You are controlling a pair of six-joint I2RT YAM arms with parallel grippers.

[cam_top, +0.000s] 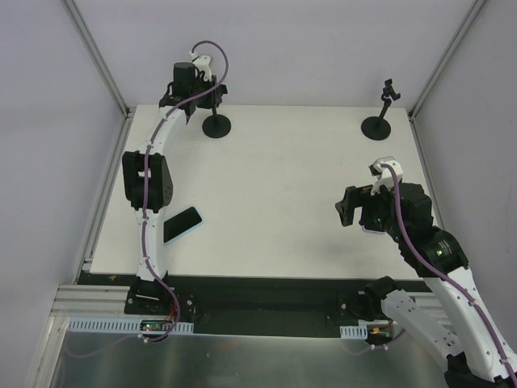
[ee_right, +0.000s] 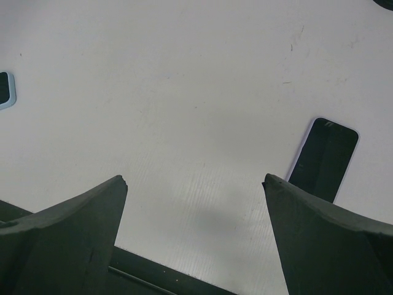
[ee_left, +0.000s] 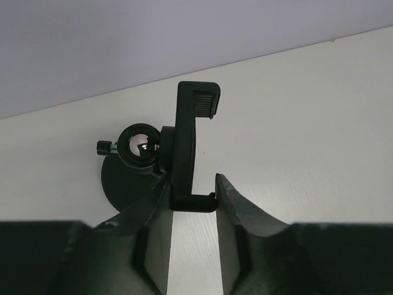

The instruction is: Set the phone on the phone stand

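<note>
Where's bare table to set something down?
Bare: table centre, bordered by left phone, left stand, right stand and the open right fingers. Crowded: far-left corner, left fingers shut on left stand; right phone lies beneath right arm.

The phone (cam_top: 182, 224) lies flat on the table (cam_top: 275, 194), beside the left arm (cam_top: 148, 182).

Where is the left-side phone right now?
Top view: the phone lies flat near-left on the table, beside the left arm, well short of the far-left phone stand.
</note>
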